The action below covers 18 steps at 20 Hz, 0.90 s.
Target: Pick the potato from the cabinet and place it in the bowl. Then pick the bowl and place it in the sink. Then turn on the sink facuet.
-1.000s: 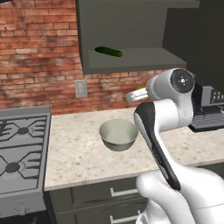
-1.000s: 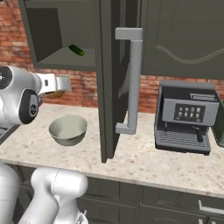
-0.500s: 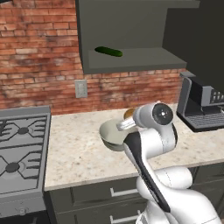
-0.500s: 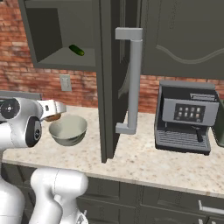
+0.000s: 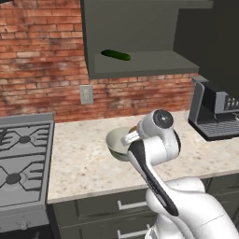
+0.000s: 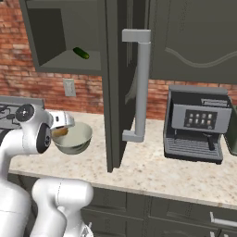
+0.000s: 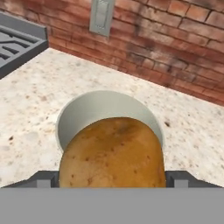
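Gripping the potato (image 7: 113, 153) between its fingers, the gripper (image 6: 60, 131) hangs just over the bowl (image 7: 78, 114). The bowl sits on the speckled counter (image 5: 84, 163), below the open cabinet (image 5: 140, 63) where a cucumber (image 5: 115, 55) lies.

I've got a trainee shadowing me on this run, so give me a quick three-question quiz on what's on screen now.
1. True or false: the potato already lies loose in the bowl.
2. What lies on the cabinet shelf? A) cucumber B) apple C) mug
3. Fill in: the bowl stands on the ____, between the stove and the coffee machine.

Key: 1 false, the pincer holds it over the bowl. 2 A. 3 counter.
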Motion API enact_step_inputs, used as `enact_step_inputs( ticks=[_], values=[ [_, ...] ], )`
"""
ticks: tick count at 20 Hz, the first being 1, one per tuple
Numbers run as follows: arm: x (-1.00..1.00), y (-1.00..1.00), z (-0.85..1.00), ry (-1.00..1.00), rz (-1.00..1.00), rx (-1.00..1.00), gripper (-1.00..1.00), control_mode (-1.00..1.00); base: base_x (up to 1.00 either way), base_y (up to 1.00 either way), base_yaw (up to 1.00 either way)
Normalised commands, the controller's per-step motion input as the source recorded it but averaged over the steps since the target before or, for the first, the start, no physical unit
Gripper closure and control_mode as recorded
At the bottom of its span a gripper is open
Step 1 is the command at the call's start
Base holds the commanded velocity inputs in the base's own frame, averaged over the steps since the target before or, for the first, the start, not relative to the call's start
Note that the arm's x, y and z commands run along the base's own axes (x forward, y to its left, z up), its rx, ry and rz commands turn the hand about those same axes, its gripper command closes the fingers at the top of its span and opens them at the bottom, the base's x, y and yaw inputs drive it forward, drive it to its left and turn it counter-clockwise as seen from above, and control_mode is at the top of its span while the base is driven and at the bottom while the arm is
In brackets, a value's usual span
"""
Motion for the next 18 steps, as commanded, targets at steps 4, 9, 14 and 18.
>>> enact_step_inputs(
  ticks=[4,9,14,18],
  values=[
    [0.16,0.07,-0.24,0.18,-0.02,0.0,1.0,-1.0,0.0,0.0,0.0],
    [0.28,0.0,-0.2,0.12,-0.03,0.0,1.0,-1.0,0.0,0.0,0.0],
    [0.26,0.0,-0.36,0.07,0.0,0.0,1.0,-1.0,0.0,0.0,0.0],
    [0.26,0.0,-0.31,0.01,0.0,0.0,1.0,-1.0,0.0,0.0,0.0]
  ],
)
